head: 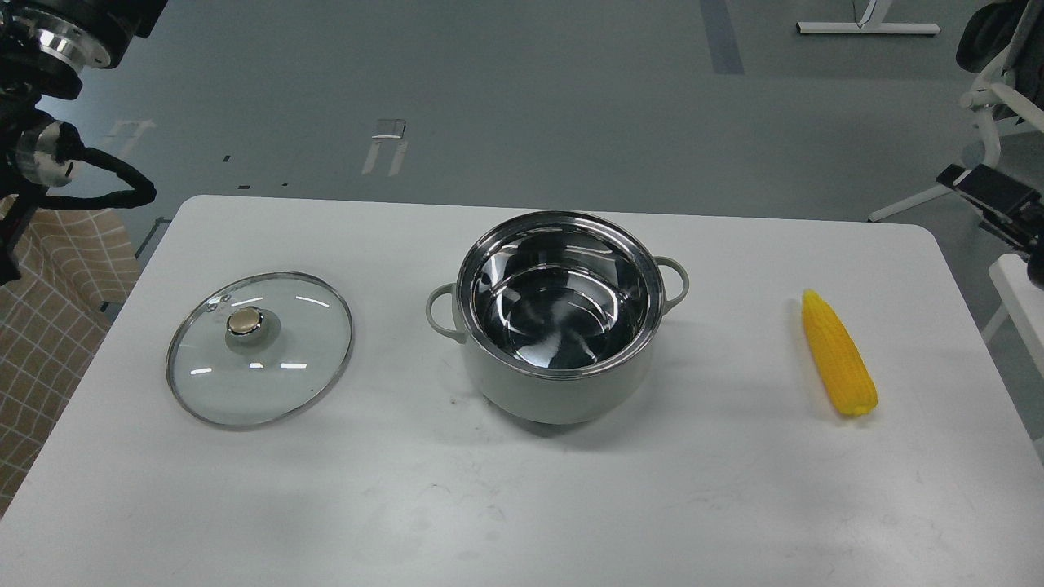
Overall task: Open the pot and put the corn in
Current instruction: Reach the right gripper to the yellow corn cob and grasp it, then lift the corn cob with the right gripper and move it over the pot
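Observation:
The pale grey-green pot [563,391] stands open at the middle of the white table, its shiny steel inside empty. Its glass lid [261,350] with a brass-coloured knob lies flat on the table to the pot's left. The yellow corn cob [838,355] lies on the table at the right, pointed end away from me. Parts of my left arm [49,49] show at the top left, off the table; its fingers are out of view. A black part of my right arm [991,196] shows at the right edge, beyond the table; its fingers cannot be made out.
The table [522,505] has rounded far corners, with grey floor beyond. A checked cloth [49,310] is at the left edge. A white chair frame [995,98] stands at the top right.

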Available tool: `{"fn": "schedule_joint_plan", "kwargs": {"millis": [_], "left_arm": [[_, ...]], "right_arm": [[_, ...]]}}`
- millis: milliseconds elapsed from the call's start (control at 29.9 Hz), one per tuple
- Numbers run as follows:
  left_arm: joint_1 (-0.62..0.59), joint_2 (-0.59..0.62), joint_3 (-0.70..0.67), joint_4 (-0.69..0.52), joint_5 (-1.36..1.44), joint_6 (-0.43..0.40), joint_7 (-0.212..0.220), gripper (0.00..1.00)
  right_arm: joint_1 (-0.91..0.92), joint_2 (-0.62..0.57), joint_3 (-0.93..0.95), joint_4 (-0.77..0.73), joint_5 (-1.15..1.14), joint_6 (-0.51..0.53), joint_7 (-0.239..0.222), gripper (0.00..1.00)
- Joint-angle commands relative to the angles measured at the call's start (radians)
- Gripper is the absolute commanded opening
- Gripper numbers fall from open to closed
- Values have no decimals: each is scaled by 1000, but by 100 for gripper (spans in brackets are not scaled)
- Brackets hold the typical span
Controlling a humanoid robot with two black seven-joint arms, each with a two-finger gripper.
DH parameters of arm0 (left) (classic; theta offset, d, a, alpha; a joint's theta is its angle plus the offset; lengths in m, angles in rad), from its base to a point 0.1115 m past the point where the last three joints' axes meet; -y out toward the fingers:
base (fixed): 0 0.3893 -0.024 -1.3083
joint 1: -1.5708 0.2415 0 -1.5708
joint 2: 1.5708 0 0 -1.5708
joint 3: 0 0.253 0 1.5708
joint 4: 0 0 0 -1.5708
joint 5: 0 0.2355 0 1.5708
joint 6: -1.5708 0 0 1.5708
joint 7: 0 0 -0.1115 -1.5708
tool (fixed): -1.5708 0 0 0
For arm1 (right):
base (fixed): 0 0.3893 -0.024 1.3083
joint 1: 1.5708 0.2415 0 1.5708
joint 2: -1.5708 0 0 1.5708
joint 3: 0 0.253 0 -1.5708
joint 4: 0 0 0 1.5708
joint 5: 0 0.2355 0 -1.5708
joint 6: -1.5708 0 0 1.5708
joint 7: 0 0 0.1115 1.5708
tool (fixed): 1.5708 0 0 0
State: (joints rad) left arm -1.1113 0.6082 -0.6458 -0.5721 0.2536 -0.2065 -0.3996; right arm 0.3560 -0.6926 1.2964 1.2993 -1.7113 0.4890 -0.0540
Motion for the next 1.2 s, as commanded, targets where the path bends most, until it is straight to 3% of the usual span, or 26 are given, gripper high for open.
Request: {"fn": "schedule_joint_plan", "kwargs": {"millis": [0, 67, 334, 468, 535, 635, 736, 936, 1170], "left_arm": [[-10, -51, -145, 31, -74, -54, 96, 96], [-4, -79, -195, 29, -71, -65, 116, 96], [28, -116, -195, 28, -59, -59, 96, 97], [30, -116, -195, 24, -53, -56, 96, 97], [28, -114, -195, 23, -53, -56, 96, 97], [28, -110, -195, 20, -53, -62, 96, 97], [25, -104, -196, 20, -53, -63, 97, 97], [24, -100, -196, 18, -53, -63, 97, 97], [21, -99, -196, 9, -53, -62, 99, 97]], "right_arm": [[38, 24, -124, -40, -138, 0, 16, 100], [40, 57, -169, -81, -178, 0, 26, 100], [35, 151, -258, -175, -338, -24, 28, 100], [35, 177, -272, -212, -352, -27, 28, 91], [35, 179, -285, -212, -352, -27, 28, 78], [35, 180, -315, -215, -358, -26, 26, 41], [34, 185, -319, -213, -355, -24, 26, 32], [40, 173, -313, -193, -347, -26, 28, 0], [43, 47, -126, -54, -259, -27, 63, 0]]}}
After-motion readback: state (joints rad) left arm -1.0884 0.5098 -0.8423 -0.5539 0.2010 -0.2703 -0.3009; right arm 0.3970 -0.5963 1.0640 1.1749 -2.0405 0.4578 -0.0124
